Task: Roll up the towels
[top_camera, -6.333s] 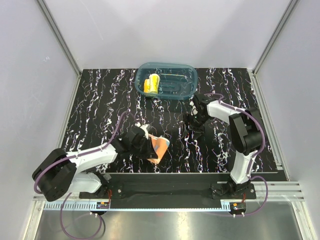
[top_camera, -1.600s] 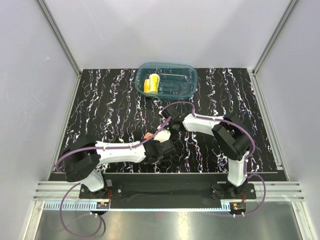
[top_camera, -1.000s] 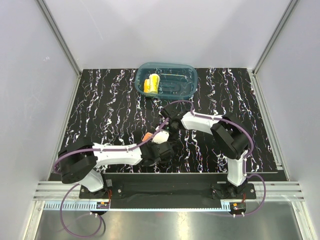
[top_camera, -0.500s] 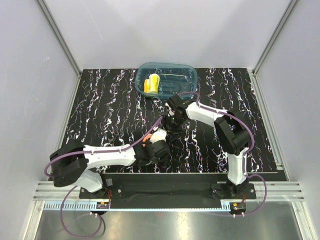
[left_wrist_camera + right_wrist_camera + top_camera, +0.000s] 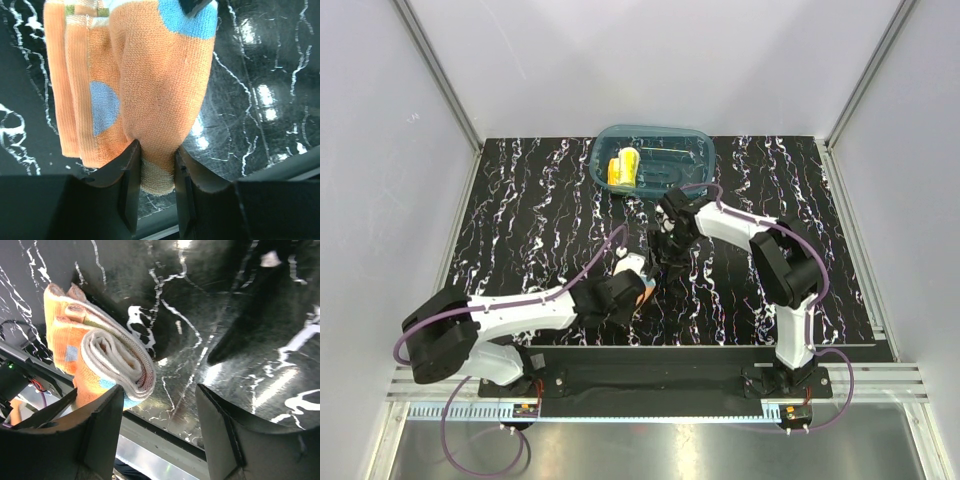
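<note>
Bimanual towel rolling, second cloth. The orange towel [image 5: 150, 85], patterned with light-blue patches, lies as a loose multi-layer roll on the black marbled desk [image 5: 520, 220], near the middle of the near edge. The left gripper [image 5: 156, 150] is closed narrowly on one end of the roll, its two fingers pinching the layers together; this hold probably serves to keep the windings from springing apart. In the right wrist view the other end of the roll shows its spiral of pale inner layers, and a flat tail of cloth projects beyond it, so the roll is judged not fully tight. The right gripper [image 5: 159, 395] hangs just beyond the roll toward the far edge, jaws spread wide and nothing between them; the roll's end lies beside one finger rather than inside the grasp. That position suits pressing or tucking the loose end while the other arm anchors the cloth. The yellow towel [image 5: 622, 168] sits as a compact bundle inside the teal tub [image 5: 705, 160] at the middle of the far edge, well apart from both arms, and appears finished with. Main risk, as a judgement: the soft roll unwinding once the pinch is let go.
</note>
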